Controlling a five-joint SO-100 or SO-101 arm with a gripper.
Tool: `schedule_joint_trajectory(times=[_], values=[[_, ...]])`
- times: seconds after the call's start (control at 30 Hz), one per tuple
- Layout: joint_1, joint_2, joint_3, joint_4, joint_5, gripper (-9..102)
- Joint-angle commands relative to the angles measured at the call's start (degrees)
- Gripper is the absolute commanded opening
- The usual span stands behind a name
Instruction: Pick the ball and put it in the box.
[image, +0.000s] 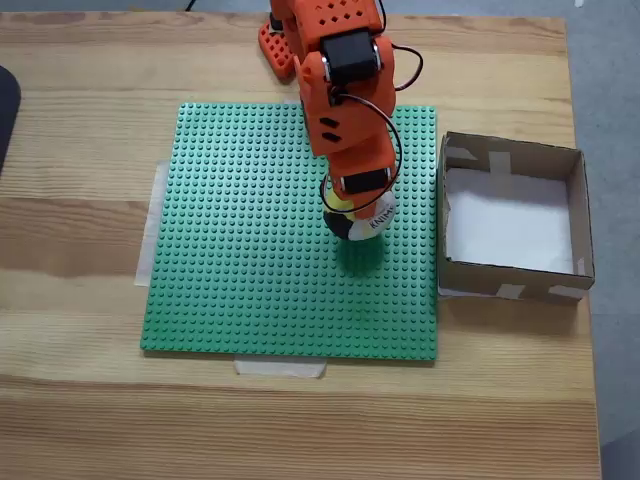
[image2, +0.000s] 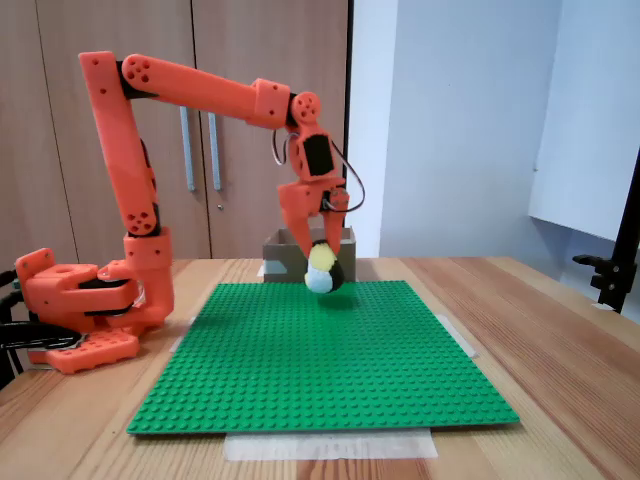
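Above the green mat (image2: 320, 365), the ball (image2: 323, 271) is held up in the air by the orange gripper (image2: 322, 262), whose two fingers are closed tight around it. From the side it can be seen that the ball is lifted clear of the mat, with a gap under it. The box (image: 514, 217) is set just beside the mat, on its right edge in the view from above, and nothing is seen inside it. To do this step well, the ball should be kept squeezed and carried sideways, high enough to pass over the low wall, and let go only when it is over the white bottom. From above, the open inside of the box and the way across to it are shown plainly. From the side, the box (image2: 285, 252) is partly hidden behind the arm (image2: 205, 90), but the height of the ball is shown, which cannot be judged well from above.
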Motion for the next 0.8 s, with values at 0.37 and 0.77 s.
schedule_joint_trajectory(times=[0.37,0.77], values=[[-1.58,1.85,-14.15,4.75,2.2,2],[-9.05,1.85,-24.43,9.4,4.66,2]])
